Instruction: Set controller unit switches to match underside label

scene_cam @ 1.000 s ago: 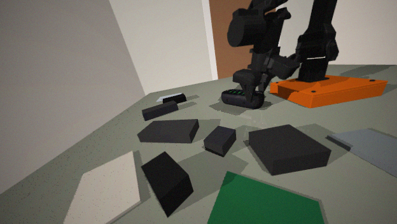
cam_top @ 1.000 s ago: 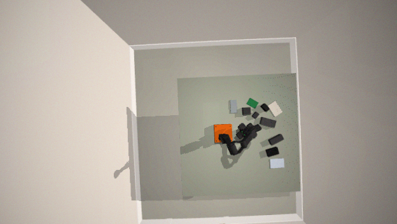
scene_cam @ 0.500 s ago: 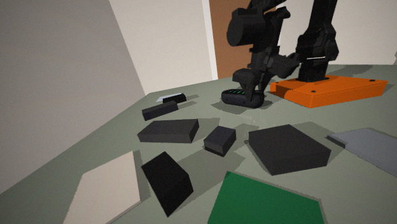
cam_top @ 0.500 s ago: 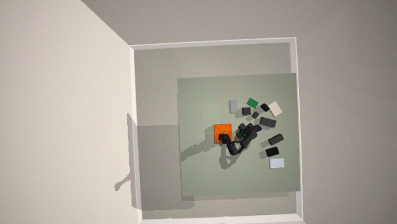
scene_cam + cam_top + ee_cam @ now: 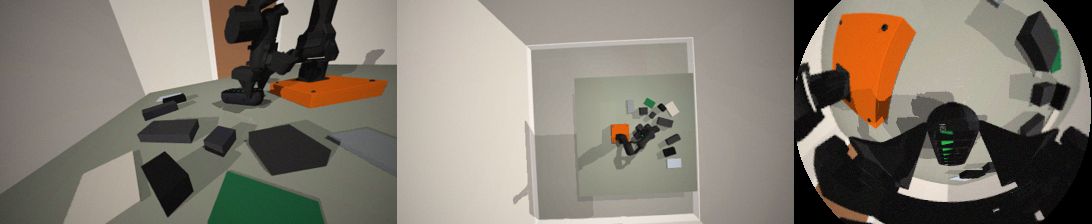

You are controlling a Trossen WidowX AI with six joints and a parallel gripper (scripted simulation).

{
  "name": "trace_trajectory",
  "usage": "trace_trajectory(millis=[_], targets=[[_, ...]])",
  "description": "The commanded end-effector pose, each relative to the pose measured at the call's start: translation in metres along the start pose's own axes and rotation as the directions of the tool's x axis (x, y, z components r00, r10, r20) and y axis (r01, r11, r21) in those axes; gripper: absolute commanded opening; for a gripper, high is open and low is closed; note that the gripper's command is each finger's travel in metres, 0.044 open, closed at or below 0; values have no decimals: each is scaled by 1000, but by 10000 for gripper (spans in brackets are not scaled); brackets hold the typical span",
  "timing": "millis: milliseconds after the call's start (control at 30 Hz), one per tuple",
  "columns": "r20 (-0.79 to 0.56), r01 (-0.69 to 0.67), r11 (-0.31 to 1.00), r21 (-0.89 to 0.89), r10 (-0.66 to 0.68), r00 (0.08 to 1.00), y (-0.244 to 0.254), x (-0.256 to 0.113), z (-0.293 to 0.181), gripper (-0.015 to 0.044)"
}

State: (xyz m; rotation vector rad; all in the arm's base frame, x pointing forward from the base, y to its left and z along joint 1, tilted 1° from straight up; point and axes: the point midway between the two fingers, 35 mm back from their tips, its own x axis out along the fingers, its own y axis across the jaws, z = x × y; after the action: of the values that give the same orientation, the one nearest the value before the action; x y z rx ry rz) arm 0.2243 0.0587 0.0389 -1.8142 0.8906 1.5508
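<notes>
The dark grey controller unit [image 5: 642,135] [image 5: 233,98] [image 5: 953,114] is upright, its switch top facing up. In the exterior view its underside looks slightly above the bench, with a shadow below it. My gripper [image 5: 254,92] [image 5: 952,124] points down, its two fingers against opposite sides of the unit near one rounded end. It is shut on the unit. Several green switch ends show in a row in the wrist view; which end of each is pressed down is too small to tell. The label on the underside is hidden.
The orange arm base [image 5: 619,128] [image 5: 337,87] [image 5: 869,55] is close beside the unit. Dark blocks [image 5: 168,130] [image 5: 219,140] [image 5: 289,149], a green plate [image 5: 264,203], a cream plate [image 5: 108,188] and a grey plate [image 5: 372,143] lie on the bench [image 5: 600,178].
</notes>
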Motion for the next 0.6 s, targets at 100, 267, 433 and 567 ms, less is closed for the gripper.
trace_trajectory(millis=[100, 267, 433, 567], targets=[[7, 11, 1000, 3, -11, 1000, -3, -8, -5, 336], [17, 11, 1000, 3, -11, 1000, -3, -11, -8, 336], [27, 11, 1000, 3, -11, 1000, -3, -14, -11, 336], [35, 11, 1000, 3, -11, 999, -3, -17, -13, 336]])
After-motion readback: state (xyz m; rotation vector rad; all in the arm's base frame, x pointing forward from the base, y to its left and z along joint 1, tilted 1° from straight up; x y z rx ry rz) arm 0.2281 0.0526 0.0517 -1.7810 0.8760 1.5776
